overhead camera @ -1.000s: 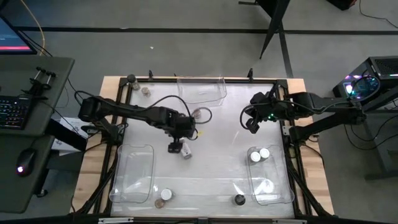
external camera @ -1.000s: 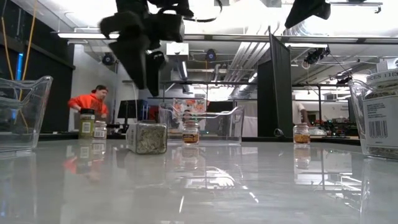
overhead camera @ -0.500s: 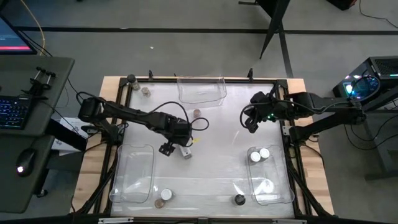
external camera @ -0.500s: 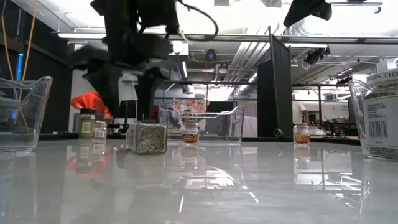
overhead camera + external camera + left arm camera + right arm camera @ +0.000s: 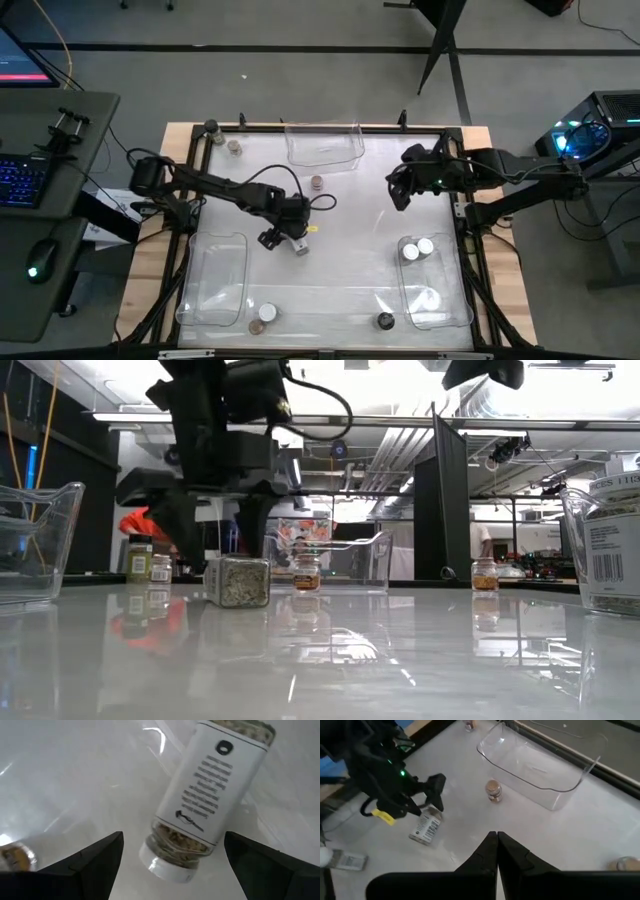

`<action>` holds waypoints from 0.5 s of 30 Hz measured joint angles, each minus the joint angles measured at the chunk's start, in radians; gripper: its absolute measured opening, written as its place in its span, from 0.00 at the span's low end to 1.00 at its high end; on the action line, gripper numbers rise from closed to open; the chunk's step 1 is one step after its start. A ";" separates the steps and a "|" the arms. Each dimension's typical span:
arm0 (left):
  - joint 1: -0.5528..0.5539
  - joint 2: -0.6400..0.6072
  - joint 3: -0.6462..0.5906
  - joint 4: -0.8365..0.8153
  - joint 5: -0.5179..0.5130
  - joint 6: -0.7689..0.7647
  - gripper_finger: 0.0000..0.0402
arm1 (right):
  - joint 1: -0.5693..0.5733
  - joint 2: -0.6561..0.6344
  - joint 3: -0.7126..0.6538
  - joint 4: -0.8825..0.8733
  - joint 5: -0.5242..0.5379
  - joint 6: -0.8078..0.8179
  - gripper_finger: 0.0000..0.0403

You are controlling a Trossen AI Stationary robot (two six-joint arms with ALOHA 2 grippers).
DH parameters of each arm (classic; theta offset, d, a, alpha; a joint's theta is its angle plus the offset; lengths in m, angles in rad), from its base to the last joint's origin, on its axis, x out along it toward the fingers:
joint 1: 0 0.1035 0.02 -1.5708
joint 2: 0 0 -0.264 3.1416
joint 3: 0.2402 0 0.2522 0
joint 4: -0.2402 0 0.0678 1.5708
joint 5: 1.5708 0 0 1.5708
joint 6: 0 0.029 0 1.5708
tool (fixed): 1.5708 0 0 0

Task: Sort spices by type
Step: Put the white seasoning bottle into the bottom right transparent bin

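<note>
A spice jar [image 5: 200, 800] with a white label and white lid lies on its side on the white table, left of centre [image 5: 300, 246]. My left gripper [image 5: 282, 237] hangs low over it, pointing steeply down and open. One finger [image 5: 95, 865] stands on each side of the jar's lid end [image 5: 167, 866] without touching it. In the low view the fingers straddle the jar [image 5: 237, 581] from above. My right gripper [image 5: 399, 192] waits shut, high over the table's right half. Another jar [image 5: 316, 183] stands upright behind the lying one.
Clear bins sit at the far centre [image 5: 323, 145], near left [image 5: 213, 280] and near right [image 5: 448, 300], the last holding white-lidded jars [image 5: 418, 249]. Loose jars stand at the far left corner [image 5: 222, 137] and along the near edge [image 5: 262, 318], [image 5: 385, 320].
My left gripper has come down toward the lying jar and rolled about its own axis, so its open fingers now stand on either side of the jar. The jar has not moved.
</note>
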 joint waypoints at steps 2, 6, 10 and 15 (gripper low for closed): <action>0.009 0.017 0.000 0.002 0.026 0.024 0.83 | 0.000 0.000 0.000 -0.002 0.000 0.025 0.00; 0.017 0.039 0.000 0.038 0.028 0.045 0.83 | 0.000 0.000 0.000 -0.008 0.000 0.056 0.00; 0.017 0.071 0.000 0.041 0.037 0.044 0.82 | 0.000 0.001 0.000 -0.008 0.011 0.057 0.00; 0.017 0.089 0.000 0.035 0.035 -0.006 0.65 | 0.000 0.001 0.000 -0.008 0.016 0.052 0.00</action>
